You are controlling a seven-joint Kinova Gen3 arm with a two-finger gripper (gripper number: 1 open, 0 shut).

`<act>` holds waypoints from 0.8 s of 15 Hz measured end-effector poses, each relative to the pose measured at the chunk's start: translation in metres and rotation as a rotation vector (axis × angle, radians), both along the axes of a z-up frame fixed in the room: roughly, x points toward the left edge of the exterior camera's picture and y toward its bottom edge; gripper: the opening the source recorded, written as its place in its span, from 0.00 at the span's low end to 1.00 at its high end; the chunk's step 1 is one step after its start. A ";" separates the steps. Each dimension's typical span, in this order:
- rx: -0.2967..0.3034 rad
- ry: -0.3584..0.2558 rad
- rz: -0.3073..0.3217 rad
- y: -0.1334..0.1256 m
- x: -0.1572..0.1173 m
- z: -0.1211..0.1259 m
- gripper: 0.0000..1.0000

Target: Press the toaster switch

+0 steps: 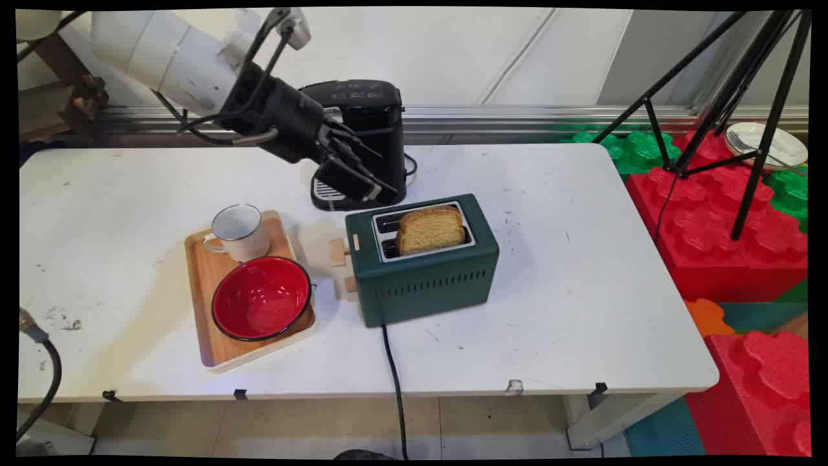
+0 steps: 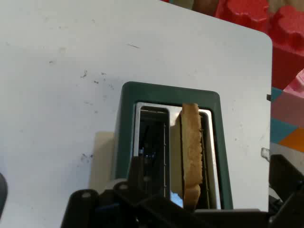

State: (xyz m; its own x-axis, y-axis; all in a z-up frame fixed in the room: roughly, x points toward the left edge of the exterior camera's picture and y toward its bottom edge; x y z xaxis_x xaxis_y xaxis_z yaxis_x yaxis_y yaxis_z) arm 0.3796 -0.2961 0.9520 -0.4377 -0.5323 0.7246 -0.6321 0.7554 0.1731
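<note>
White desk (image 1: pixel 582 310) carries everything. Black coffee machine (image 1: pixel 369 129) at back edge. Green toaster (image 1: pixel 424 278) mid-desk, bread slice (image 1: pixel 431 230) upright in slot nearer desk front, other slot dark. Wooden tray (image 1: pixel 217 349) left of toaster holds red bowl (image 1: pixel 261 298) and white enamel mug (image 1: pixel 240 231). Pincer (image 1: pixel 362 184) hovers above toaster's left end, holding nothing; fingers' spacing: fully open.
</note>
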 end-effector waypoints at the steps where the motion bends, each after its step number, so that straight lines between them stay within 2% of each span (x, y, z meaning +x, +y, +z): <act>1: -0.004 0.002 0.003 0.002 0.003 0.001 1.00; 7: -0.031 0.012 0.005 0.016 0.021 0.002 1.00; 12: -0.031 -0.005 -0.003 0.033 0.037 -0.006 1.00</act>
State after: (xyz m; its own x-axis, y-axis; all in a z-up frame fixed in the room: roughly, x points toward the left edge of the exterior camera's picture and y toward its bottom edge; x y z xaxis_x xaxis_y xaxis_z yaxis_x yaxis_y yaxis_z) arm 0.4168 -0.2634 0.9460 -0.4429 -0.5085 0.7384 -0.6305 0.7622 0.1467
